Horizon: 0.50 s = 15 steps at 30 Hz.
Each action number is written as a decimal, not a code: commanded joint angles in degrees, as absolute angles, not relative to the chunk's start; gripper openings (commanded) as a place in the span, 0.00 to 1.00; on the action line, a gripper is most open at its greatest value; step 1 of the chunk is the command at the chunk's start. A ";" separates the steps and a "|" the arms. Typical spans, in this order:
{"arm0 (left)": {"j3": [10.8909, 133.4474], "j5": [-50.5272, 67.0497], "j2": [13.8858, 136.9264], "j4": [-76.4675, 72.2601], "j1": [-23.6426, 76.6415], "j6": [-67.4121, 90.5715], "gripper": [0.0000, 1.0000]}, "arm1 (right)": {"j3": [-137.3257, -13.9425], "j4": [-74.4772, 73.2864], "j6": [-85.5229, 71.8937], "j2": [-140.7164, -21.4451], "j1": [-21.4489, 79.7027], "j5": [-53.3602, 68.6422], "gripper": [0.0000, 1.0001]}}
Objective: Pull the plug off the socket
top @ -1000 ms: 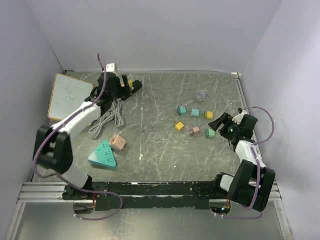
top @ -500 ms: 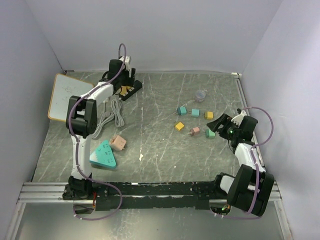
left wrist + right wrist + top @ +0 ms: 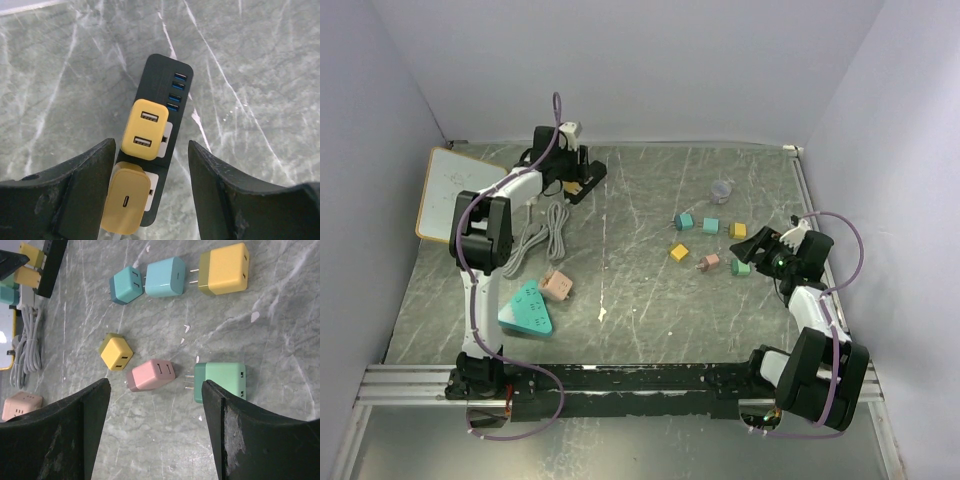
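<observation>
Jaws of the left tool (image 3: 151,146) stand apart on either side of a yellow plug (image 3: 145,129), not closed on it; this plug sits in the black socket strip (image 3: 167,80) at the far left of the bench (image 3: 260,75), a second yellow plug (image 3: 125,202) just beside it; the right tool (image 3: 156,384) hangs wide above a pink plug (image 3: 150,374) and a green plug (image 3: 222,381)

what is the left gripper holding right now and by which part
Nothing yet. The left gripper is open, its fingers flanking the yellow two-port plug in the black power strip with gaps on both sides. The right gripper is open and empty.
</observation>
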<state>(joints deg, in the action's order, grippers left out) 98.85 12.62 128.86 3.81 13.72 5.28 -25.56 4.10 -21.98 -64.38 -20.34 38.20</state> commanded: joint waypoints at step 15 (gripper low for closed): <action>83.44 17.67 117.09 10.54 25.28 7.47 0.64 | -24.99 5.54 -21.30 -63.92 -16.70 37.40 0.73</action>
<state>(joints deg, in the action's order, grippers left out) 84.58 17.06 121.12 7.09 22.09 8.93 -25.34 4.67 -21.98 -64.38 -17.76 38.13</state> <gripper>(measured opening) 0.647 0.735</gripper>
